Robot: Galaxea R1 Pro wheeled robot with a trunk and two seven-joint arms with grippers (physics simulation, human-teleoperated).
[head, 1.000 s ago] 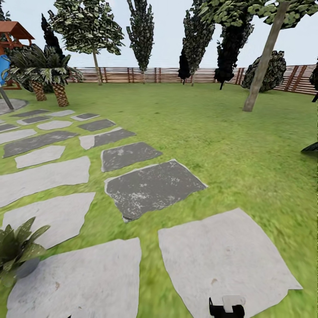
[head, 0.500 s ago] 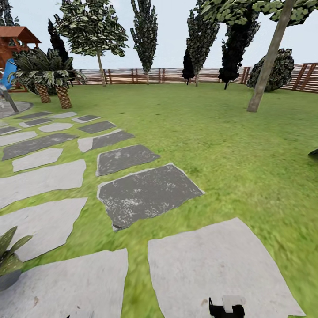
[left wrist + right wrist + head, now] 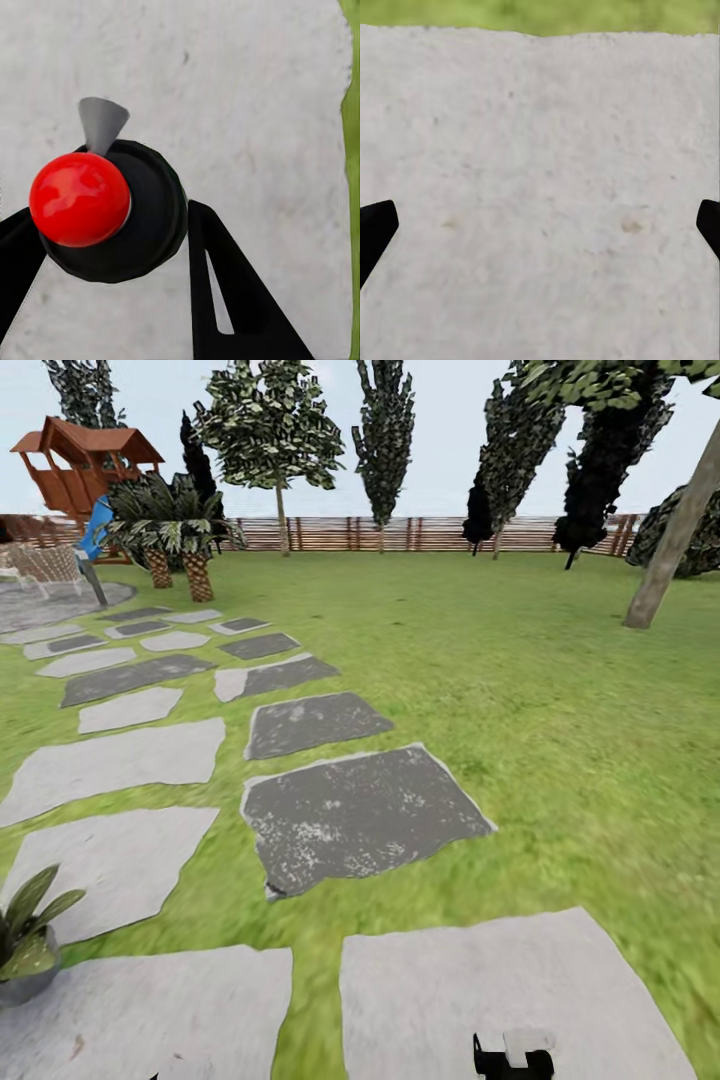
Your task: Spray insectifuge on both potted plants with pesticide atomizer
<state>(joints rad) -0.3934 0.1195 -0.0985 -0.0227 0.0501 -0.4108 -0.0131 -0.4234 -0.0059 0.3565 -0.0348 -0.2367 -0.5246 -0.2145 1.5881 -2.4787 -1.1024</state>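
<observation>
My left gripper (image 3: pixel 112 217) is shut on the pesticide atomizer (image 3: pixel 120 217), a black round body with a red ball top (image 3: pixel 79 199) and a grey cone nozzle (image 3: pixel 101 124), held over a pale stone. One potted plant (image 3: pixel 25 950), a low green rosette in a grey pot, sits at the lower left of the head view between stepping stones. My right gripper (image 3: pixel 544 225) is open over a pale slab with nothing between its fingers. The garden lawn (image 3: pixel 520 690) stretches ahead.
Grey stepping stones (image 3: pixel 360 810) run toward a round paved patio (image 3: pixel 50 600) at the far left. Palms (image 3: pixel 175 540) and a wooden playhouse (image 3: pixel 85 465) stand behind it. A slatted fence (image 3: pixel 400 532) closes the back. A leaning tree trunk (image 3: pixel 665 555) rises at right.
The camera has turned left, so the whole scene shifted right. The playhouse and patio have come further into view. The atomizer hold looks unchanged.
</observation>
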